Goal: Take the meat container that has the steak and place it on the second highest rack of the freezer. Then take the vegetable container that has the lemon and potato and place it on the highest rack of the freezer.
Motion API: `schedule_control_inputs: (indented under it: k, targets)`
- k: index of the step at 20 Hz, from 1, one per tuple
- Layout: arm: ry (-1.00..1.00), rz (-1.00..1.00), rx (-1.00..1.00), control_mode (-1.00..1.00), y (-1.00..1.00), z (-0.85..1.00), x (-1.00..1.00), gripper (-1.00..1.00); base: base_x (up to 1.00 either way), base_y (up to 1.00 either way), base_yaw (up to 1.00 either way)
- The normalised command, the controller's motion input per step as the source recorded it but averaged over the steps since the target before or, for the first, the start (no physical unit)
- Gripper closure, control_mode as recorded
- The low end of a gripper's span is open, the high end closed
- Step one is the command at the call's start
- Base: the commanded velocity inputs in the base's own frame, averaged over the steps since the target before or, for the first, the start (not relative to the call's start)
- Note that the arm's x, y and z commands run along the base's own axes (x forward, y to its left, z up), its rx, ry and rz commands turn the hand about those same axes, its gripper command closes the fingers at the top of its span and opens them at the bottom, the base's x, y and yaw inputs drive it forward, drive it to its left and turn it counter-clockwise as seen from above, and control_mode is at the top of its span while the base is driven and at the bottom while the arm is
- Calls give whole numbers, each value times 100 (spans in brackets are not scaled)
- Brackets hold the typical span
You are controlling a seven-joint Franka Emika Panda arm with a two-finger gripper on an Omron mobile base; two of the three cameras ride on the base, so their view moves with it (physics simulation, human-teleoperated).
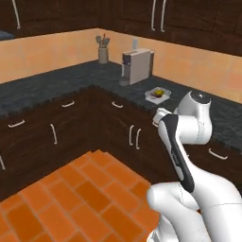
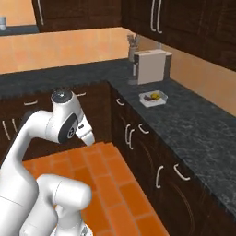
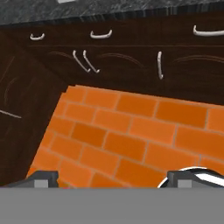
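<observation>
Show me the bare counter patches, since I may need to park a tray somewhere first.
Free: the dark counter right of the vegetable container, running toward the camera, and the long stretch left of the utensil holder. Crowded: the corner, where the holder, coffee machine and container sit close together.

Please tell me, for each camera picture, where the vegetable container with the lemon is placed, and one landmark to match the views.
Left base view: vegetable container right of centre on the dark counter, right of the coffee machine.
Right base view: same tray, right of centre, before the machine.
Hand view: only floor and cabinets.
Shared landmark: coffee machine.
</observation>
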Motion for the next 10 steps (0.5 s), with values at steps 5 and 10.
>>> schedule_control_inputs:
  k: [5, 10]
  targets:
    - [0, 0, 0, 100, 0, 0, 0, -100, 100, -18, -45]
    - [0, 0, 0, 100, 0, 0, 0, -100, 82, 20, -30]
